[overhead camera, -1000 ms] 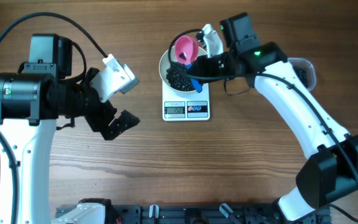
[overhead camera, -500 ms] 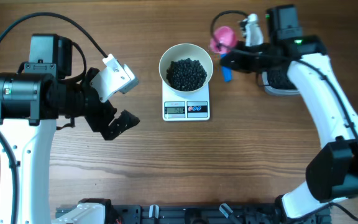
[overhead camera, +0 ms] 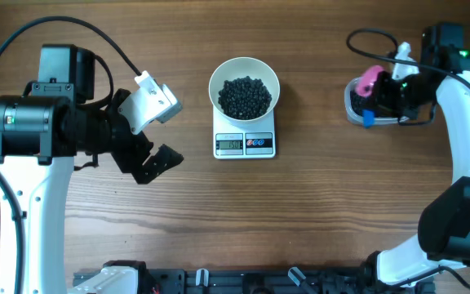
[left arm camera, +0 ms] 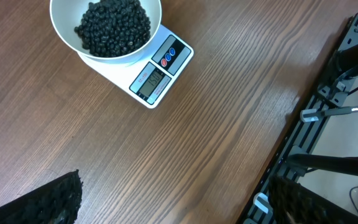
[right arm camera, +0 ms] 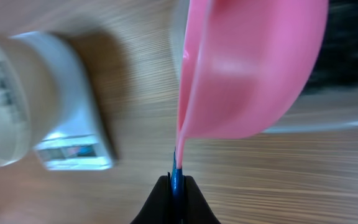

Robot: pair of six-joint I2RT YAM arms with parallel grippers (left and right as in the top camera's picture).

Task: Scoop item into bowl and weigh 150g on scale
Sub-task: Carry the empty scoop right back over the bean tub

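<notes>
So the bowl (overhead camera: 213, 82) on the scale (overhead camera: 244, 144) at 12 o'clock already holds plenty of black beads (overhead camera: 245, 96) — readout's about 150, so maybe no more scoops. Right gripper (right arm camera: 177, 185) clamps the pink scoop (right arm camera: 247, 68) over the tub (overhead camera: 350, 108); left gripper (overhead camera: 163, 129) gapes, empty.

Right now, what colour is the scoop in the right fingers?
The scoop is pink, clearest in the right wrist view.

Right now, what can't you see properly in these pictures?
- Inside of the pink scoop: right wrist view shows only its blurred outside.
- Clear tub: mostly hidden by the right gripper overhead.
</notes>
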